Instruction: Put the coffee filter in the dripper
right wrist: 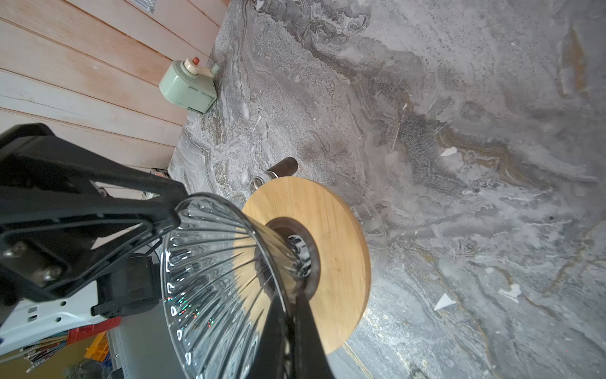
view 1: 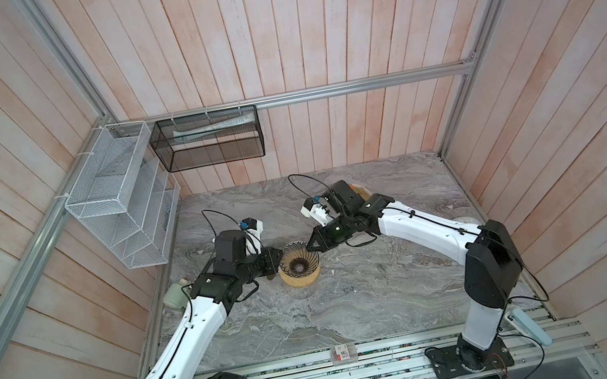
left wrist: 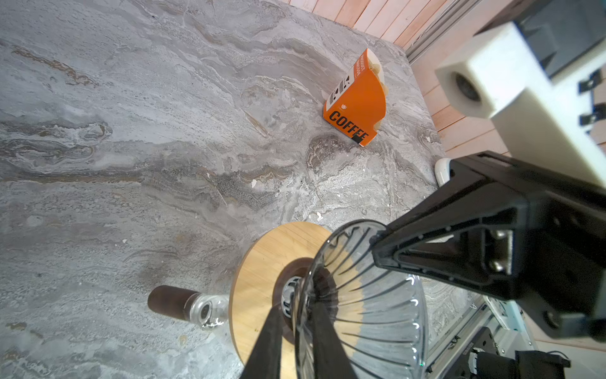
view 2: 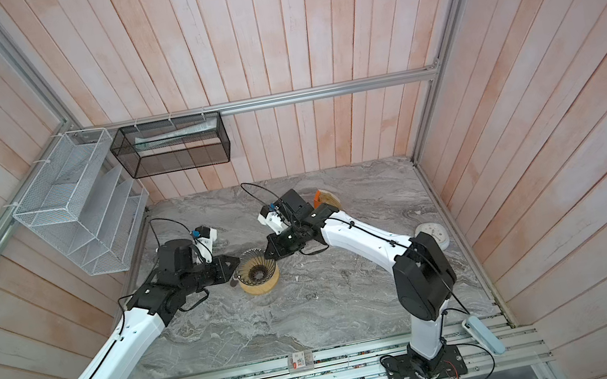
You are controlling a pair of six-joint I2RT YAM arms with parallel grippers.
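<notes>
The grey, marble-veined table (view 1: 356, 307) spreads out from the two arm bases. At mid-table stands the dripper (view 1: 299, 260), a see-through cone of dark ribs spiralling down to a narrow throat. It sits upright in the hole of a flat, pale wooden ring (view 1: 301, 282). The left gripper (view 1: 279, 259) meets its rim from one side and the right gripper (view 1: 309, 249) from the opposite side.

Only the wrist views show the fingers. The right pair is clamped on the cone's wall, one finger inside and one outside. The left pair straddles the rim likewise, but I cannot tell whether it pinches. Those views also reveal the clear glass vessel (left wrist: 210, 308) under the ring, its brown handle (right wrist: 288, 165) sticking out sideways.

Further back, the orange box (left wrist: 355, 105) marked COFFEE shows whole in the left wrist view, but is mostly hidden behind the right arm in the top left view. The coffee filter (left wrist: 377, 70), light-tan paper, pokes from its open top, well apart from the dripper.
</notes>
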